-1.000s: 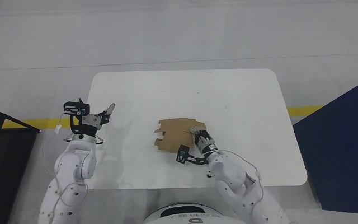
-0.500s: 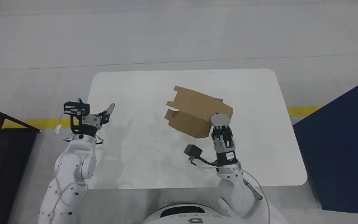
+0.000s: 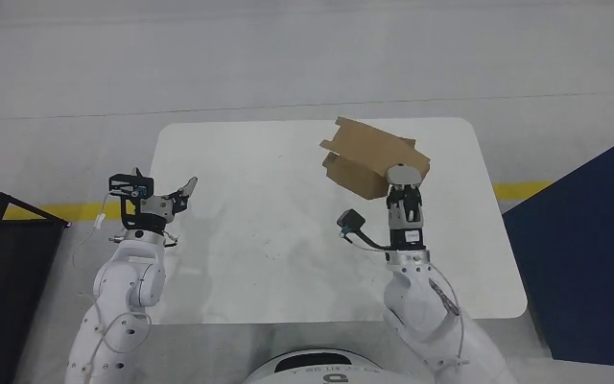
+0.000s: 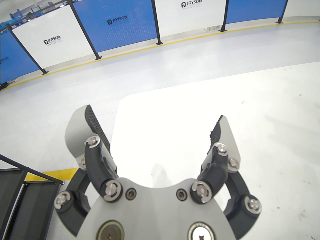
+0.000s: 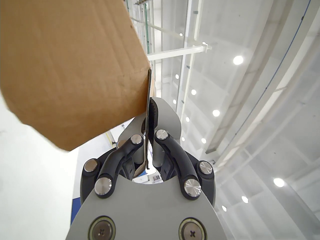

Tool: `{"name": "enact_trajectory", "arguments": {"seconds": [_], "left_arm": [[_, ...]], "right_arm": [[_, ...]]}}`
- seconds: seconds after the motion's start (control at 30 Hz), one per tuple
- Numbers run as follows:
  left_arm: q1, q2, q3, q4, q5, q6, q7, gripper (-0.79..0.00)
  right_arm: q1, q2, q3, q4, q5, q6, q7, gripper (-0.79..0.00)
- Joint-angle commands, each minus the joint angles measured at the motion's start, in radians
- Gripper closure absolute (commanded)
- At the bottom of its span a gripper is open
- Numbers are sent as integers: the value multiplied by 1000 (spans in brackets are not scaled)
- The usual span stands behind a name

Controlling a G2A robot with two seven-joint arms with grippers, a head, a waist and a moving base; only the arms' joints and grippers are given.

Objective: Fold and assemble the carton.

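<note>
Left pincer (image 3: 180,190): jaws spread wide, nothing between them. It sits at the left edge of the white counter (image 3: 269,269), well apart from the work.

Carton (image 3: 369,154): brown cardboard, tilted, over the far right part of the counter, with flap ends jutting from its left end.

Right pincer (image 3: 404,187): closed narrow on one thin panel edge at the carton's near right corner. Its wrist view looks up past the cardboard to ceiling lights, so I judge the carton is held clear of the counter.

Step in hand, as I judge it: opening the carton into a sleeve; flaps not yet folded in.

Next move calls for the left pincer to cross over and brace the opposite wall or press a flap. The one-edge grip may let the carton swing.

Contents: cannot tell whether anything lies inside.
</note>
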Motion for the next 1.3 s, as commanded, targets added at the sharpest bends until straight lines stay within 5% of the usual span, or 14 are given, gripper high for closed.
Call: {"name": "enact_trajectory", "arguments": {"seconds": [0.0,0.17,0.53,0.63,0.73,0.8,0.97,1.1,1.27], "left_arm": [[0,0,0,0,0,0,0,-785],[0,0,0,0,0,0,0,-785],[0,0,0,0,0,0,0,-785],[0,0,0,0,0,0,0,-785],[0,0,0,0,0,0,0,-785],[0,0,0,0,0,0,0,-785],[0,0,0,0,0,0,0,-785],[0,0,0,0,0,0,0,-785],[0,0,0,0,0,0,0,-785]], "right_arm": [[61,33,-6,-32,0,-48,21,0],[186,133,-102,-104,0,-198,146,0],[185,133,-102,-106,10,-194,139,0],[182,125,-88,-137,346,-115,-52,0],[203,130,-3,-149,912,-161,-461,0],[221,140,86,-94,1172,-299,-676,0],[265,146,154,33,1559,-651,-960,0],[373,133,114,210,1864,-959,-1080,0],[500,94,-8,421,2169,-1190,-1180,0]]}}
